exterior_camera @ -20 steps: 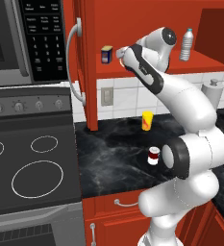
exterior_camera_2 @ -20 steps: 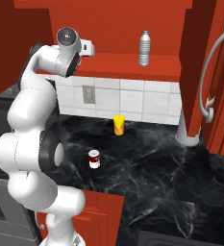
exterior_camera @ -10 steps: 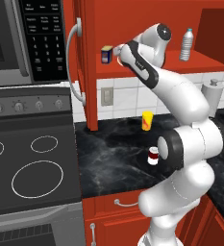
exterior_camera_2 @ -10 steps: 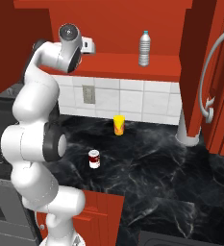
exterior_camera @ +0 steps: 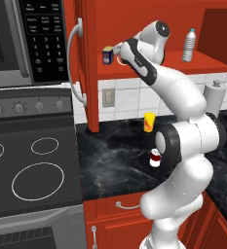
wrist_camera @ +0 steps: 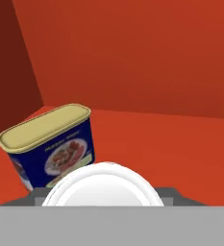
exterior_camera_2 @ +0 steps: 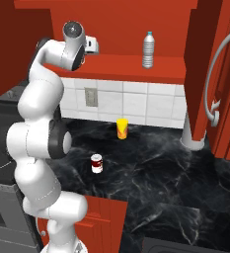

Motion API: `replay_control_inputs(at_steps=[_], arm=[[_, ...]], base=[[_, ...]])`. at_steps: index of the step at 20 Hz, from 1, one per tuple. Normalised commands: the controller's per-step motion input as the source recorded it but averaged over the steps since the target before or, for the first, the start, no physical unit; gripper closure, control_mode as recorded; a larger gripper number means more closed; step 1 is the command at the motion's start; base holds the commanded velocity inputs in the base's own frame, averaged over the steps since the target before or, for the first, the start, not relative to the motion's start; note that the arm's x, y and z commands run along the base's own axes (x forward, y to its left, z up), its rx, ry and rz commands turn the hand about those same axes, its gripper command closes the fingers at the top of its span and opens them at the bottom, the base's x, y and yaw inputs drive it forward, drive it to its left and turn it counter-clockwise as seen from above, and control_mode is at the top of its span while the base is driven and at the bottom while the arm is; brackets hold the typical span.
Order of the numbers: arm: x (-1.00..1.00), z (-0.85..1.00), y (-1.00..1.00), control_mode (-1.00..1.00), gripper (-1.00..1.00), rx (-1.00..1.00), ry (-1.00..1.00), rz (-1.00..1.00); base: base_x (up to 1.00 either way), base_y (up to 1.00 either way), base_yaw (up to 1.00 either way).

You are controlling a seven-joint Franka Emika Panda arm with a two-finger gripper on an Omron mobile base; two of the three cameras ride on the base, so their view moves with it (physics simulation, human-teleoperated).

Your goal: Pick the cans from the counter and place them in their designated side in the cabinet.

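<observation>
My gripper [exterior_camera: 119, 57] is up at the left end of the red cabinet shelf [exterior_camera: 202, 62], shut on the bright red can [exterior_camera: 120, 59]. In the hand view the can's white round end [wrist_camera: 102, 186] sits low in the middle, hiding the fingertips. From the right base view the hand [exterior_camera_2: 91, 45] hovers over the shelf [exterior_camera_2: 136, 66]. The dark maroon can [exterior_camera: 155, 158] [exterior_camera_2: 96, 163] stands upright on the black marble counter [exterior_camera: 115, 155], beside the arm's lower link.
A blue-and-yellow box [exterior_camera: 107, 55] [wrist_camera: 51, 146] stands on the shelf just left of the held can. A water bottle [exterior_camera: 188, 44] [exterior_camera_2: 147, 49] is at the shelf's right. A yellow cup [exterior_camera: 148, 121] stands by the backsplash. The open cabinet door with its silver handle [exterior_camera: 75, 63] is left, the stovetop [exterior_camera: 27, 170] beyond.
The hand has moved a little left and deeper over the shelf with the red can, closer to the blue box. The maroon can has stayed put.
</observation>
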Motion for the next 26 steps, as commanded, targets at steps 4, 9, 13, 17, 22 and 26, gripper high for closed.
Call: replay_control_inputs(at_steps=[4,9,13,17,22,26], arm=[[0.22,-0.12,0.0,-1.0,1.0,0.0,0.02,0.0],[0.21,-0.13,0.0,-1.0,1.0,0.0,0.02,0.0],[0.21,-0.17,0.01,-1.0,1.0,0.0,0.03,0.0],[0.19,-0.21,0.01,-1.0,1.0,0.0,0.03,0.0],[0.16,-0.25,0.01,-1.0,1.0,0.0,0.03,0.0],[0.14,-0.28,0.01,-1.0,1.0,-0.01,0.02,0.0]], base=[[0.0,0.0,0.0],[0.0,0.0,0.0],[0.0,0.0,0.0],[0.0,0.0,0.0],[0.0,0.0,0.0],[0.0,0.0,0.0]])
